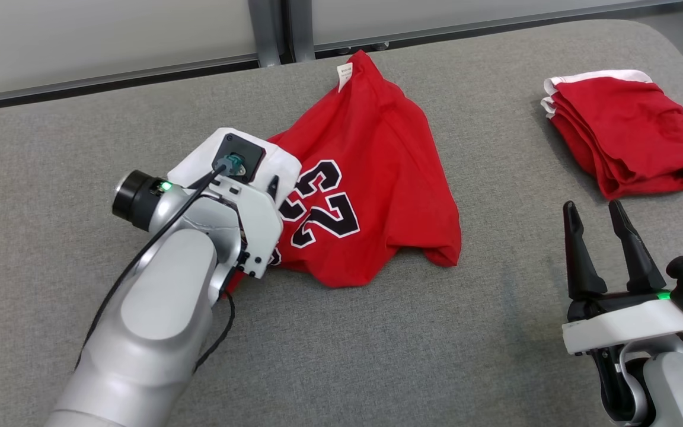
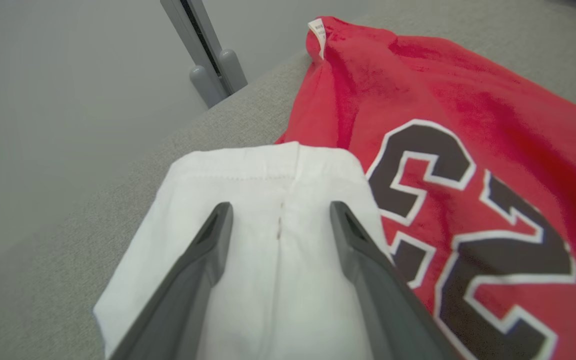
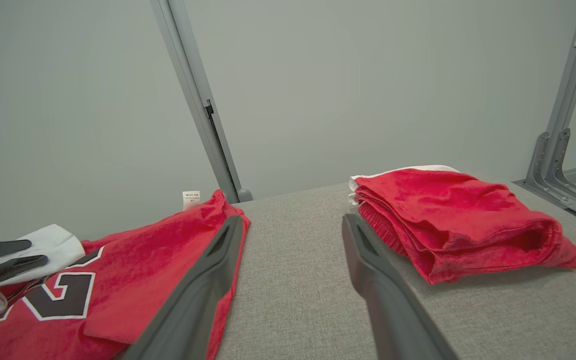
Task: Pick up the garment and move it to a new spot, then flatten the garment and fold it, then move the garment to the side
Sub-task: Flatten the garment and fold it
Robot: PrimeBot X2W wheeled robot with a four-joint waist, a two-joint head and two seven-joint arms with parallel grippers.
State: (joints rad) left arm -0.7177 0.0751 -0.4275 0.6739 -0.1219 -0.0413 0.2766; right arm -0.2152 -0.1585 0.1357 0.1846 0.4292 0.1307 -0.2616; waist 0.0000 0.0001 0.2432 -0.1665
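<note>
Jersey cloth, soft and light, was what I had to move: the red garment (image 1: 377,136) lay crumpled on the grey padded table (image 1: 341,356), well to the left of the folded stack (image 1: 626,136), with its black, white-edged number (image 1: 318,204) uppermost. It looked limp and likely to sag and drag, so I judged a pinch on a doubled edge safest. My left gripper (image 2: 278,210) sat over the white sleeve band (image 2: 263,175), the garment's end farthest from the stack, fingers spread with the seam between them, nothing clamped yet. My right gripper (image 1: 591,204) hovered just short of the stack, fingers parted and empty. The table's coarse weave would probably hold the fabric back.
</note>
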